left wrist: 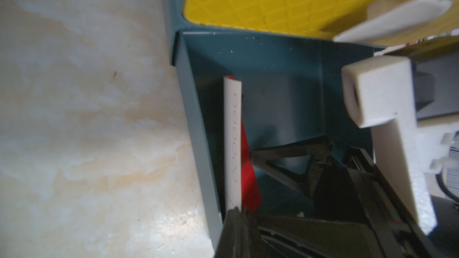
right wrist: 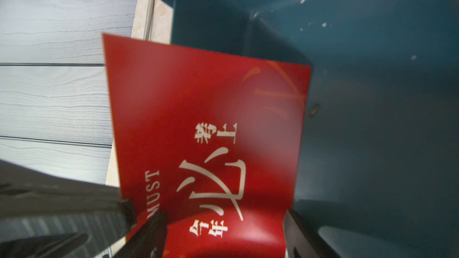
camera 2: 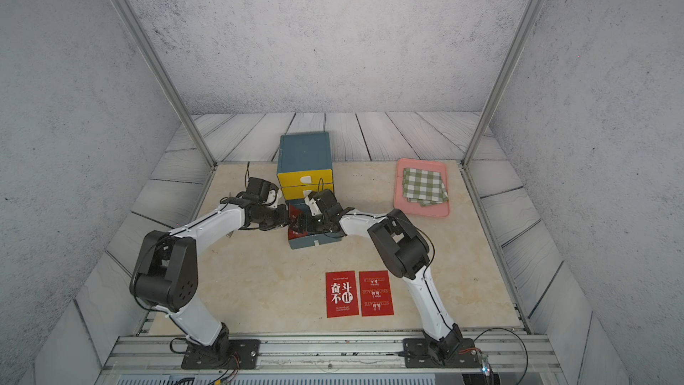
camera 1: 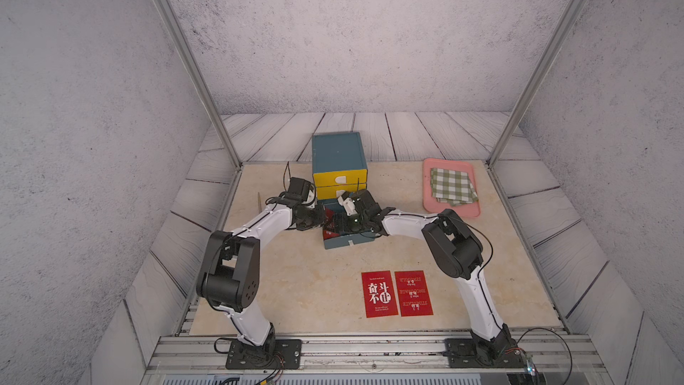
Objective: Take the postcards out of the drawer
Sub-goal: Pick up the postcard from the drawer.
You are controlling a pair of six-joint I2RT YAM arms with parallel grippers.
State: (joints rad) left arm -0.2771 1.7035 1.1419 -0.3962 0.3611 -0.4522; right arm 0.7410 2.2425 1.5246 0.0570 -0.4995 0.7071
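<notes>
One postcard (right wrist: 206, 130) stands on edge in the drawer (left wrist: 196, 132), its edge clenched in the left gripper (left wrist: 237, 212); the right gripper (camera 1: 335, 224) gapes beside it. Thin, light, glossy, bowing: likely best held firmly near a corner. Two postcards (camera 1: 381, 294) lie on the tabletop (camera 1: 296, 283).

Right wrist view, mid-frame: the bent card (right wrist: 198, 120) reads "MUST" in white at its lower left, a big 必 beside it, 今年 below, 上 above. In both top views, lower middle: the left card (camera 1: 379, 294) shows 奋斗不止 upright. The right card (camera 1: 413, 293) carries STRUGGLE, ENCOURAGE, STIMULATE, inverted. Their small print is too fine to read.
</notes>
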